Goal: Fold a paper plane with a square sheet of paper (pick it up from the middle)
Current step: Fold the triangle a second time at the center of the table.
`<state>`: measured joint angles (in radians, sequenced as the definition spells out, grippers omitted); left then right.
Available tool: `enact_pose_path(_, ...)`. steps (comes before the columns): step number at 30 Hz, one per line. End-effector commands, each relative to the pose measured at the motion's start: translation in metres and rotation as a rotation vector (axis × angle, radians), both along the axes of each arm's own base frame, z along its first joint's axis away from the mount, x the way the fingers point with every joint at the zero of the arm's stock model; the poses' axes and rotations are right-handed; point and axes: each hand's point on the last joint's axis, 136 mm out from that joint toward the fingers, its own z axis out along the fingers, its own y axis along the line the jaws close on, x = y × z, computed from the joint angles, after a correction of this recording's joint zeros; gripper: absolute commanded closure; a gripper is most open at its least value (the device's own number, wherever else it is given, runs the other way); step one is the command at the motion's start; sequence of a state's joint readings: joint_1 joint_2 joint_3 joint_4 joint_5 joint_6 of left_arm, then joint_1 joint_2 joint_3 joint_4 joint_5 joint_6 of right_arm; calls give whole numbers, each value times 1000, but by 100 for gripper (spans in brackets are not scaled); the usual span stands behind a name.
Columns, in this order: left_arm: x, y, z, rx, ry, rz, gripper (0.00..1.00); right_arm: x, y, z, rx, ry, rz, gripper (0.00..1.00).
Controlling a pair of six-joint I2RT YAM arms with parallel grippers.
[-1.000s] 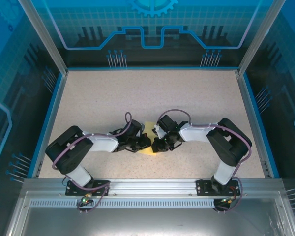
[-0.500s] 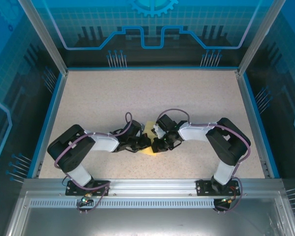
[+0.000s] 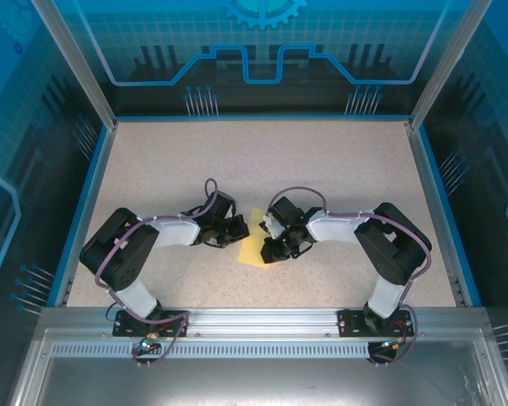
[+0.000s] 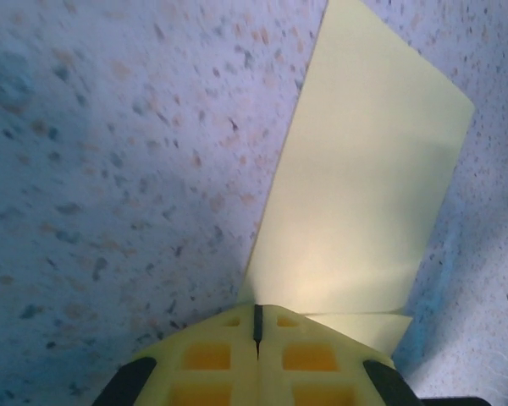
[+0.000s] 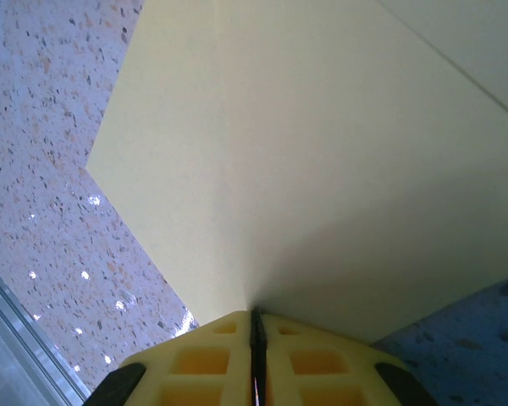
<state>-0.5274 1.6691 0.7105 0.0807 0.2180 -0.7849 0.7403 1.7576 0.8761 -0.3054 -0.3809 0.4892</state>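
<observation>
Here the folded yellow paper (image 3: pixel 252 249) lies mid-table (image 3: pixel 322 169), nearer the front edge. The right gripper (image 5: pixel 256 326) is clamped on one edge. The left gripper (image 4: pixel 256 317) is closed at another edge, though I cannot tell whether it grips.

Left gripper (image 4: pixel 256 320): the sheet (image 4: pixel 364 186) rises straight ahead from its closed tips and runs to their right, barring passage there. Bare table (image 4: pixel 110 169) to their left is free.

Right gripper (image 5: pixel 256 328): the sheet blocks the way ahead and to the right of its closed tips. Open table lies to their left, ending at a pale border strip (image 5: pixel 13 347), and at the lower right, past the sheet's edge.

The tools stand near each other with the sheet between, so nothing passes there. Beyond both, the table runs clear to the walls (image 3: pixel 262 85), well apart
</observation>
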Motion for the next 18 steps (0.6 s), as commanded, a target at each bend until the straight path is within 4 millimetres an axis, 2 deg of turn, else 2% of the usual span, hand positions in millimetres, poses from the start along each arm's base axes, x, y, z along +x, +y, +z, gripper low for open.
enact_pose_path(1,10,32,-7,152,-9,39,99,-37,-60,-46,-285,98,6,88)
enact_pose_path(3,12,30,6,145,-27,22,95,-30,-42,-28,-215,56,12,86)
enact_pose_path(5,11,24,24,97,-50,9,85,-12,-15,2,-114,-32,-3,84)
enact_pose_path(6,11,22,33,72,-65,13,81,-7,-8,13,-75,-49,-22,83)
enact_pose_path(7,8,21,40,47,-72,19,78,10,7,36,-8,-99,-51,78)
enact_pose_path(8,6,21,46,26,-76,28,75,19,14,51,35,-135,-72,68)
enact_pose_path(10,-1,21,53,-9,-77,46,68,34,17,72,80,-204,-114,52)
enact_pose_path(13,-13,23,57,-63,-69,79,61,52,5,82,89,-239,-180,45)
enact_pose_path(18,-32,19,58,-106,-53,94,48,65,-17,69,83,-214,-189,37)
